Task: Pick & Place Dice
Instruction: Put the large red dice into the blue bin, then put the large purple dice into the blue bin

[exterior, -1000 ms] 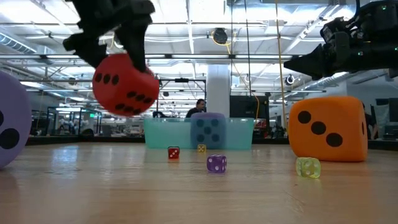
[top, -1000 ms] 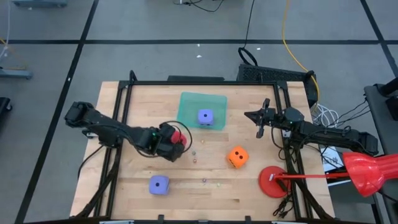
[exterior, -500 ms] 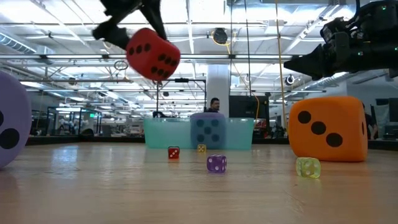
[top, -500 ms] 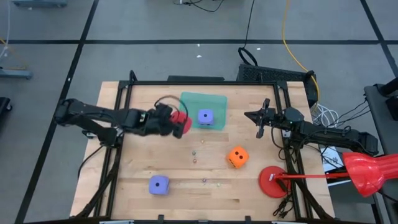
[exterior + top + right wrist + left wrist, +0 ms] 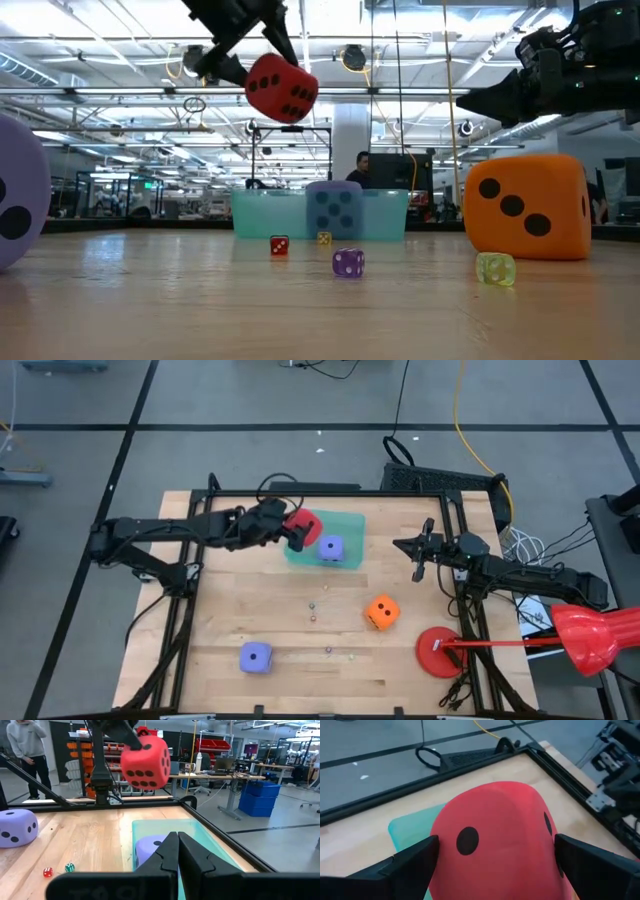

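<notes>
Left gripper (image 5: 292, 528) clamped on red die (image 5: 303, 527), held in air above teal tray (image 5: 345, 524) edge. Purple die (image 5: 331, 547) inside tray. Orange die (image 5: 381, 611), second purple die (image 5: 256, 656) on table. Right gripper (image 5: 420, 550) closed, empty, near table's right edge.

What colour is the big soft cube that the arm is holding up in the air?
Red with dark pips: the red soft die, clamped in the left gripper. The low view shows it best.
</notes>
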`<state>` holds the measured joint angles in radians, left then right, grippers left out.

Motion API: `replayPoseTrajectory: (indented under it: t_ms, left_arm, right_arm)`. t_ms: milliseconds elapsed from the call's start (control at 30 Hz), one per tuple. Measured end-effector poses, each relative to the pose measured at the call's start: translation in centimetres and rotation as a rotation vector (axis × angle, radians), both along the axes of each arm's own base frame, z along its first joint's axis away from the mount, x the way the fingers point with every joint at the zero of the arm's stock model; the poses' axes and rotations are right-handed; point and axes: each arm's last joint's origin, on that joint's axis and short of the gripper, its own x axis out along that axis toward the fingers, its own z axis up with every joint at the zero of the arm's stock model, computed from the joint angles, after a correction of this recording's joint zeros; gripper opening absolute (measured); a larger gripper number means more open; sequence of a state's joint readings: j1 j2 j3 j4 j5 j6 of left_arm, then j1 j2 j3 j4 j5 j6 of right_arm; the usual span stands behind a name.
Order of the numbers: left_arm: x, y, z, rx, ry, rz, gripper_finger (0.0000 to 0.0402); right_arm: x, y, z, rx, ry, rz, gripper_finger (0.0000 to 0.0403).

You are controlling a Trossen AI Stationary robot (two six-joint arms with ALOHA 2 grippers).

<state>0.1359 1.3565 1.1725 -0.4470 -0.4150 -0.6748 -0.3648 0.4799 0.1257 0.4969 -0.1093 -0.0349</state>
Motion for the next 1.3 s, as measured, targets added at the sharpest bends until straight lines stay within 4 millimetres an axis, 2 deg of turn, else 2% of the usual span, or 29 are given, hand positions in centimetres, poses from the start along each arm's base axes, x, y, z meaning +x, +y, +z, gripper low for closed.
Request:
replayPoseTrajectory:
  t_ms: [167, 300, 433, 600, 767, 867, 933, 1033, 1100, 1200, 1300]
  left_arm:
    - [0.4, 1.5, -0.2, -0.002, -0.014, 0.026, 0.0399]
    - [1.0, 2.6, -1.3, -0.017, 0.013, 0.039, 0.0399]
    - [2.1, 3.7, -3.4, -0.036, 0.092, 0.058, 0.0399]
    - [3.8, 5.2, -7.2, -0.065, 0.200, 0.082, 0.0399]
    - [4.3, 5.3, -7.9, -0.074, 0.214, 0.036, 0.0399]
    - [3.5, 4.8, -5.6, -0.082, 0.160, -0.034, 0.0399]
    - [2.4, 3.8, -2.3, -0.077, 0.079, -0.075, 0.0399]
    - [-0.5, 1.5, 2.4, -0.080, -0.001, -0.069, 0.0397]
    - [-2.9, -0.2, 4.8, -0.075, -0.015, -0.044, 0.0388]
    - [-6.6, -2.6, 7.9, -0.044, -0.051, -0.018, 0.0355]
    - [-9.6, -4.5, 9.2, -0.021, -0.073, -0.003, 0.0301]
  right_arm:
    - [0.0, 0.0, -0.1, -0.001, 0.009, 0.000, 0.0000]
    - [0.1, 0.0, -0.1, 0.000, 0.015, 0.000, 0.0000]
    - [0.1, 0.0, -0.1, -0.003, 0.014, -0.001, 0.0000]
    - [0.1, -0.1, -0.2, -0.003, 0.020, -0.001, 0.0000]
    - [0.2, -0.1, -0.3, -0.002, 0.026, -0.002, 0.0000]
    - [0.2, -0.1, -0.2, -0.006, 0.024, -0.003, 0.0000]
    - [0.2, -0.1, -0.2, -0.012, 0.021, -0.003, 0.0000]
    - [0.1, -0.1, -0.2, -0.014, 0.022, -0.003, 0.0000]
    - [0.2, -0.1, -0.2, -0.011, 0.021, -0.002, 0.0000]
    - [0.1, -0.1, -0.2, -0.001, 0.019, -0.001, 0.0000]
    - [0.2, -0.1, -0.2, -0.001, 0.018, -0.001, 0.0000]
